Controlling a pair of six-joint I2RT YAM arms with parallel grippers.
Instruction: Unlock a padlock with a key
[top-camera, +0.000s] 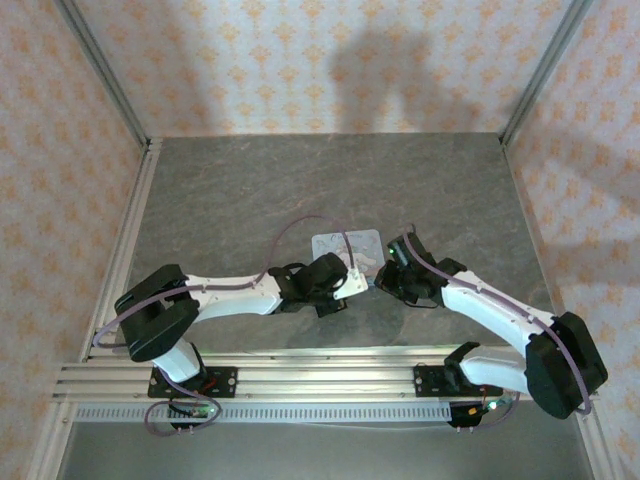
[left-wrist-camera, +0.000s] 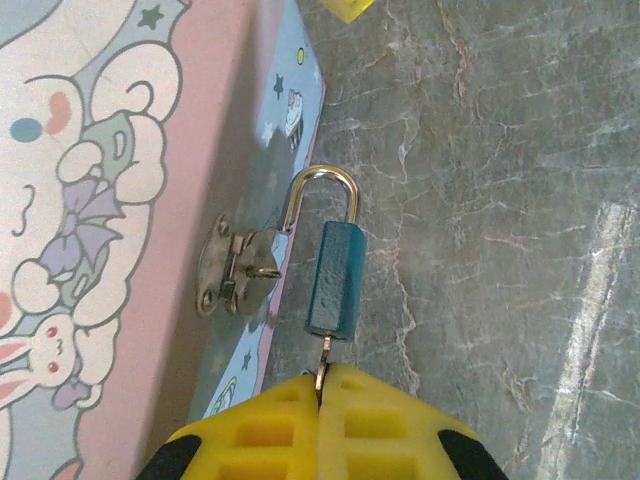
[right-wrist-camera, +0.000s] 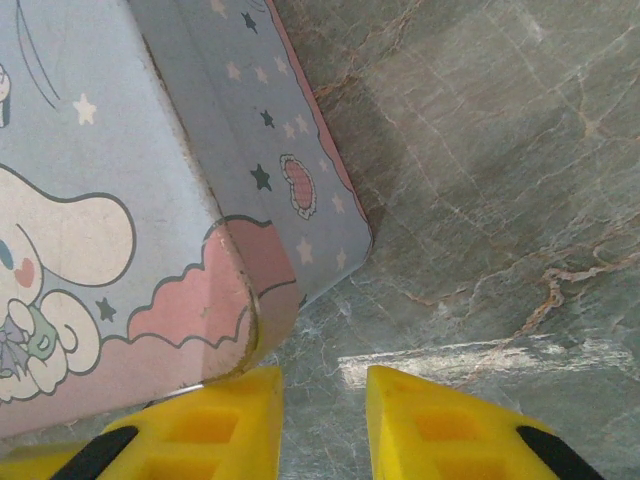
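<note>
Left hand (left-wrist-camera: 322, 388) is clamped on key (left-wrist-camera: 325, 356), inserted in padlock (left-wrist-camera: 335, 280); turning appears done. Right hand (right-wrist-camera: 325, 400) stands apart, empty.

Tin (top-camera: 365, 242) blocks centre, padlock (left-wrist-camera: 337, 280) free of its hasp; table (top-camera: 300, 180) beyond lies open.

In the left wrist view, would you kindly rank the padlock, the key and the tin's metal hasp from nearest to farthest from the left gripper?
From the left gripper:
1. key, pinched in it, at the centre.
2. padlock, just beyond the key, straight ahead.
3. metal hasp, on the tin, off to the picture's left.
</note>
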